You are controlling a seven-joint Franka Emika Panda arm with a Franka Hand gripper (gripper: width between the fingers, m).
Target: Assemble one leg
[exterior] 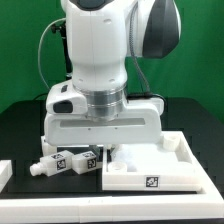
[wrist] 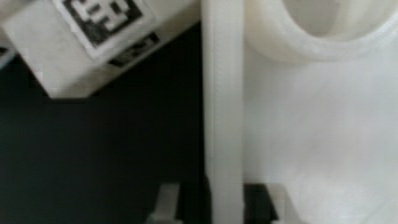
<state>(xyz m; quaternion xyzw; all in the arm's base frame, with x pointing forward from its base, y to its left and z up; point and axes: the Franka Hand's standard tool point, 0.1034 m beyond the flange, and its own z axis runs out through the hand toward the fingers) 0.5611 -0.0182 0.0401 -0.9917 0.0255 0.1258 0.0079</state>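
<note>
Two legs (exterior: 58, 163) (exterior: 85, 160), short white square posts with black-and-white tags, lie side by side on the black table at the exterior view's left. One leg (wrist: 89, 40) shows in the wrist view, apart from the gripper. The large flat white rimmed panel (exterior: 160, 150) lies at the exterior view's right. My gripper (exterior: 104, 152) is down at the panel's near-left rim. In the wrist view my gripper (wrist: 219, 203) has one finger on each side of the panel's upright rim (wrist: 222, 100), and the pads (wrist: 263, 200) sit against it. The stub ends of the legs are hard to make out.
The panel carries a tag (exterior: 152, 181) on its front wall and a round raised boss (wrist: 338, 40) on its inner face. A white piece (exterior: 3, 172) shows at the exterior view's far left edge. A green backdrop stands behind the arm.
</note>
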